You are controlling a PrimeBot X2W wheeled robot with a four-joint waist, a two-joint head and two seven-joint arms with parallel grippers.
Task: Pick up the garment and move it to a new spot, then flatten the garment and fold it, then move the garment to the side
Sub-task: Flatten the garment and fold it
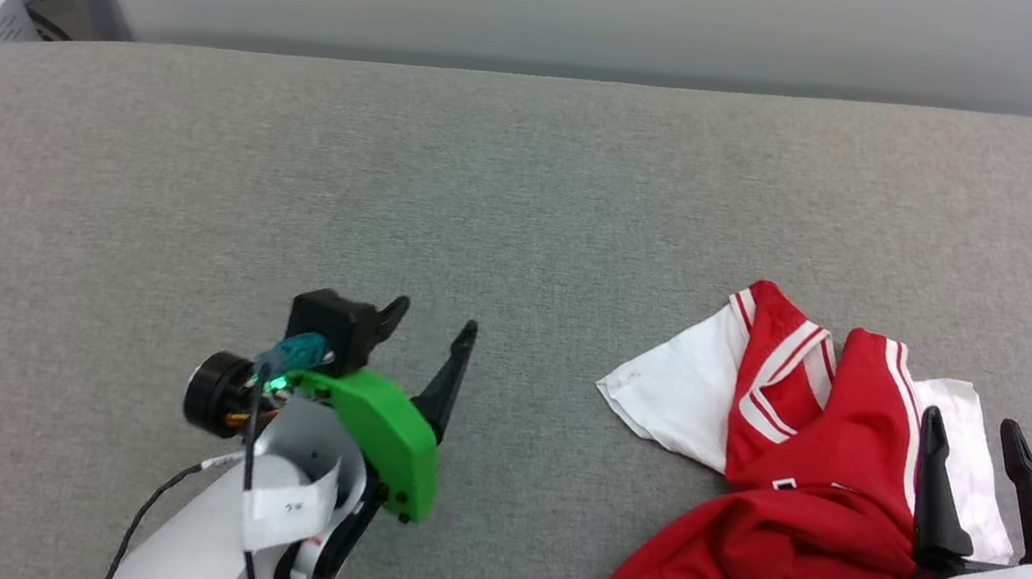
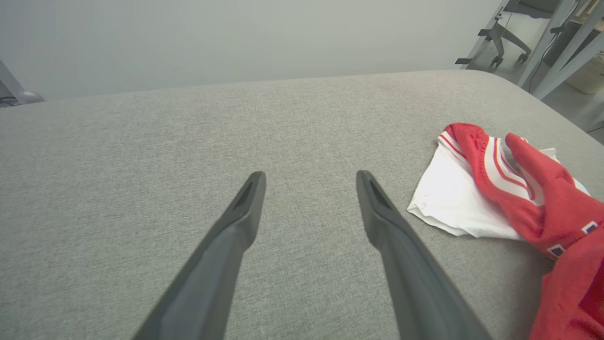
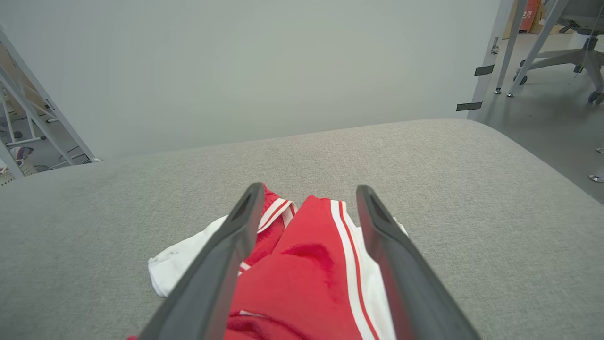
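Observation:
The garment [image 1: 801,491], a red jersey with white sleeves and striped trim, lies crumpled on the grey surface at the lower right of the head view. My right gripper [image 1: 971,426] hovers open over its right side, nothing between the fingers. Looking along the right wrist, the garment [image 3: 311,274] lies under the spread fingers of my right gripper [image 3: 306,189]. Well left of the cloth, over bare surface, my left gripper [image 1: 434,314] stands open. In the left wrist view, my left gripper [image 2: 309,175] is open and the garment [image 2: 514,193] lies at the right.
A grey padded table [image 1: 388,191] spreads wide to the left and back of the cloth. A pale wall stands behind its far edge. Chair and table legs [image 3: 528,52] stand on the floor beyond the table's right edge.

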